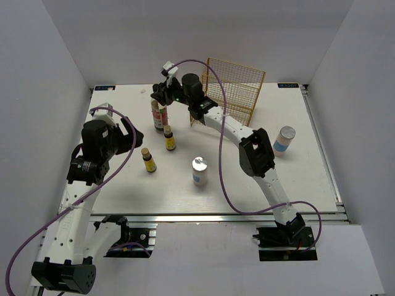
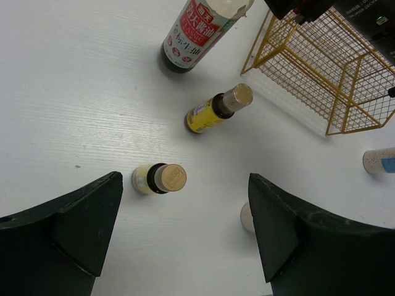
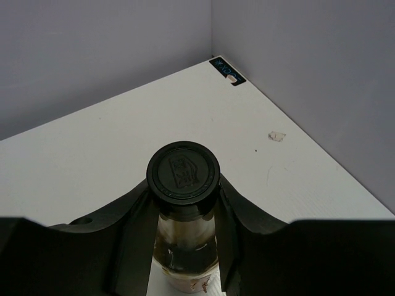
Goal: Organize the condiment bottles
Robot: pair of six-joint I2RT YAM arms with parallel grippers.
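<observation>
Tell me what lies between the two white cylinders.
Top view: the right arm crosses between the central white cylinder and the right-hand white cylinder.

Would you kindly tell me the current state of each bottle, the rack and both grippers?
tall bottle: upright, capped, gripped at neck.
far amber bottle: upright, capped.
near amber bottle: upright, capped.
middle white cylinder: upright, lid on.
right white cylinder: upright, lid on.
wire rack: empty.
left gripper: open, holding nothing.
right gripper: shut on tall bottle.

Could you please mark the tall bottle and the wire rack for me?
tall bottle [image 3: 182, 171]: right wrist view, top of its black cap.
wire rack [image 1: 237, 83]: top external view, back mesh panel.
</observation>
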